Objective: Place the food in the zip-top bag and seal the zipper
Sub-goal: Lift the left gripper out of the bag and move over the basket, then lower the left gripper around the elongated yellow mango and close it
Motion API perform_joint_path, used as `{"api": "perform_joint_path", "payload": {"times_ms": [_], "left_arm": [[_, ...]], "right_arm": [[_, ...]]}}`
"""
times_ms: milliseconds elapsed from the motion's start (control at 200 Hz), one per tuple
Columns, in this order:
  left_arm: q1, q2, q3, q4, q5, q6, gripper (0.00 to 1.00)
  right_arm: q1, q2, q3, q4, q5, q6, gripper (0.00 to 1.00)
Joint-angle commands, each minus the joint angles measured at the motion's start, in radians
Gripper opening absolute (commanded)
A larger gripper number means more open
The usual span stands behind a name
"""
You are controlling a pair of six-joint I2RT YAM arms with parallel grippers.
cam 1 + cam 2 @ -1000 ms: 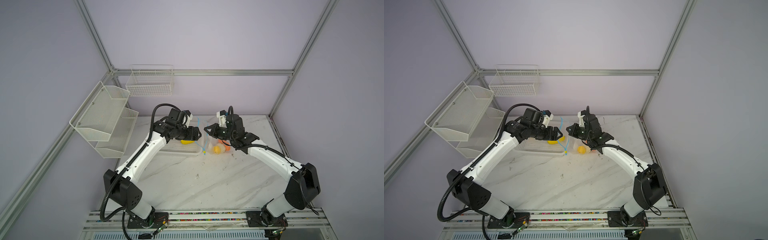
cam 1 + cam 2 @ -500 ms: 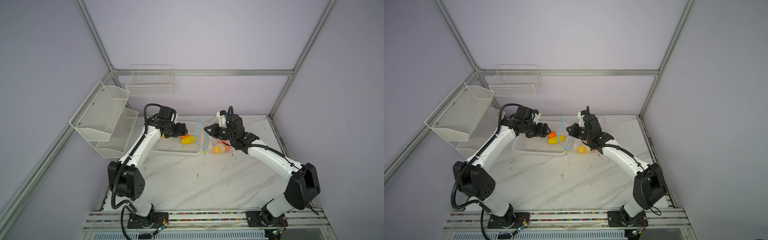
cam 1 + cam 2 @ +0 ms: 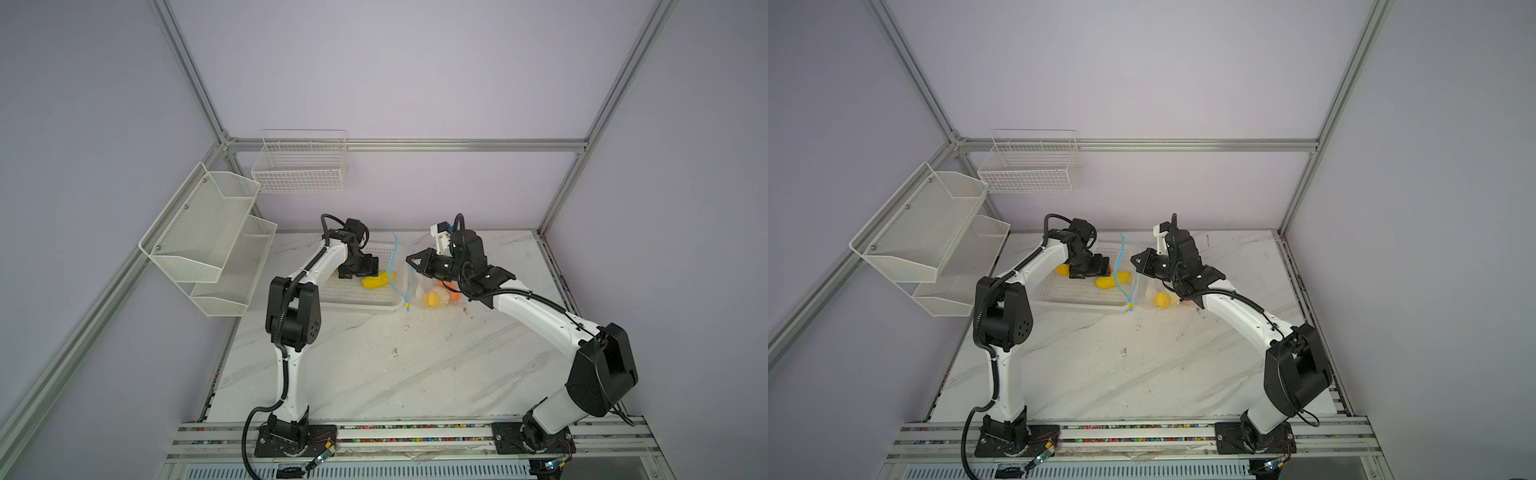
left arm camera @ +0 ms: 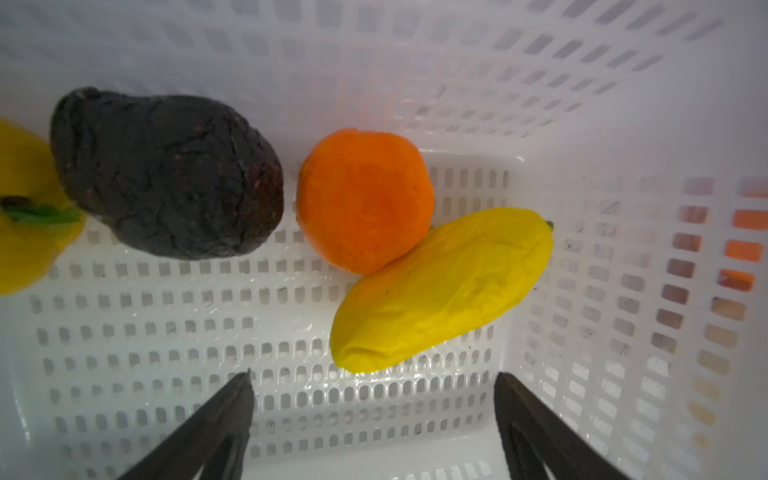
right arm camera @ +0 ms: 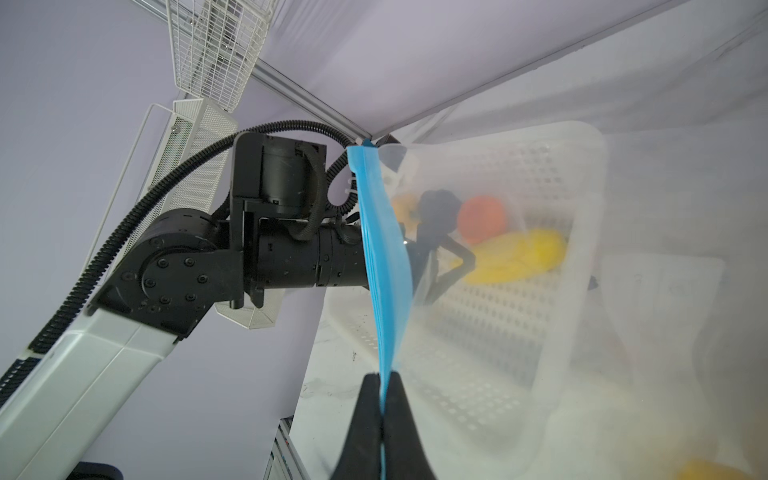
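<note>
The left pincer is hovering inside the white perforated basket, its two dark fingers spread wide with nothing between them. Just ahead of the fingertips an elongated yellow fruit is lying on the basket floor and touching an orange fruit. A dark, wrinkled fruit is sitting just beside the orange one, and another yellow piece is showing at the picture's edge (only partly in frame).

The right pincer is pinching the light-blue zipper, jaws pressed together on the strip, and is holding the zip-top bag up by its mouth edge. In both top views the bag is standing on the desk directly beside the basket, between the two arms. A small yellow slider tab is hanging at the low end of the strip. Inside the bag a yellow fruit and an orange piece are resting low down.
</note>
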Motion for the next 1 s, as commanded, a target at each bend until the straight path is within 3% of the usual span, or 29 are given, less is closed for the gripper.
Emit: {"api": "perform_joint_path", "payload": {"times_ms": [0,260,495,995], "left_arm": [[-0.034,0.010,0.167,0.004,0.003,0.115,0.89],[-0.040,0.108,0.249,0.019,0.066,0.269,0.84],[-0.057,0.111,0.201,0.015,0.064,0.269,0.77],[-0.114,0.151,0.188,0.005,-0.077,0.306,0.72]], "right_arm": [[-0.004,-0.008,-0.019,0.038,-0.009,-0.004,0.00],[-0.004,-0.014,-0.024,0.043,-0.016,-0.003,0.00],[-0.005,-0.009,-0.018,0.041,-0.023,-0.003,0.00],[-0.007,-0.016,-0.025,0.040,-0.017,-0.004,0.00]]}}
